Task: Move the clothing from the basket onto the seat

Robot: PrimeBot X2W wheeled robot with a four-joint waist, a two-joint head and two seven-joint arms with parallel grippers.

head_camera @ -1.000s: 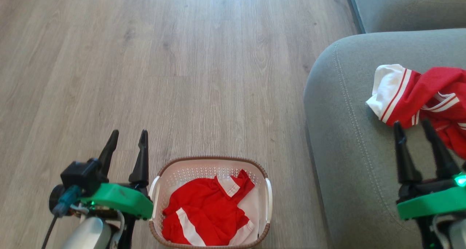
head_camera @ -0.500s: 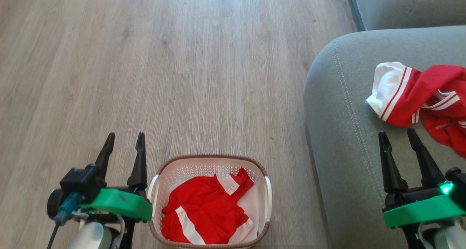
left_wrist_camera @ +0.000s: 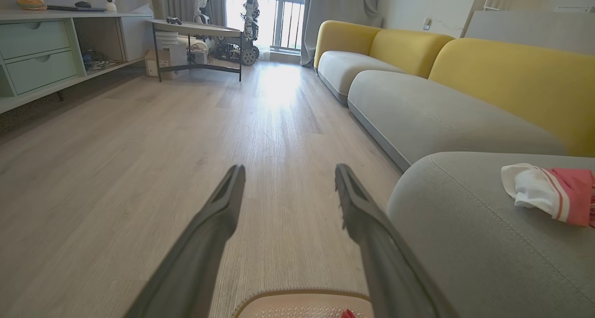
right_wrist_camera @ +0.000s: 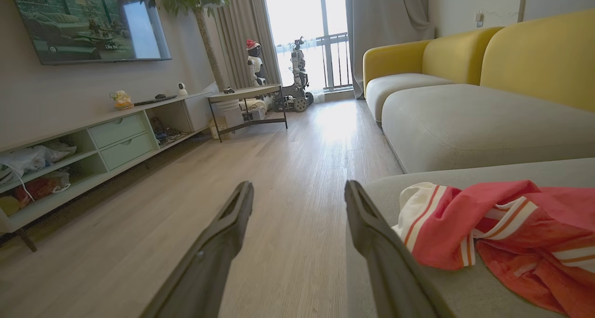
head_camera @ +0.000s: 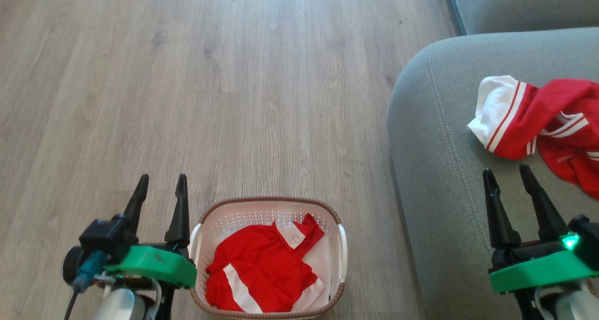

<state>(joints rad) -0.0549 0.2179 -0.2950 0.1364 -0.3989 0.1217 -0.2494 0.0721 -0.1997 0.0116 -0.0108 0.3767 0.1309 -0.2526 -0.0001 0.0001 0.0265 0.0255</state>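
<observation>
A white perforated basket (head_camera: 339,245) with a brown rim stands on the floor at the bottom of the head view, holding crumpled red clothing (head_camera: 262,273) with white stripes. Another red and white garment (head_camera: 533,123) lies on the grey-green seat (head_camera: 435,137) at the right; it also shows in the right wrist view (right_wrist_camera: 492,225) and the left wrist view (left_wrist_camera: 548,192). My left gripper (head_camera: 160,180) is open and empty, just left of the basket. My right gripper (head_camera: 506,172) is open and empty above the seat, a little short of the garment there.
Pale wood floor (head_camera: 210,76) spreads ahead. A long grey and yellow sofa (left_wrist_camera: 441,99) runs along the right. A low cabinet with drawers (right_wrist_camera: 116,136) and a small table (right_wrist_camera: 246,99) stand far off by the window.
My right gripper has barely moved, still just short of the garment on the seat. The head view has shifted slightly. The left gripper has stayed about where it was.
</observation>
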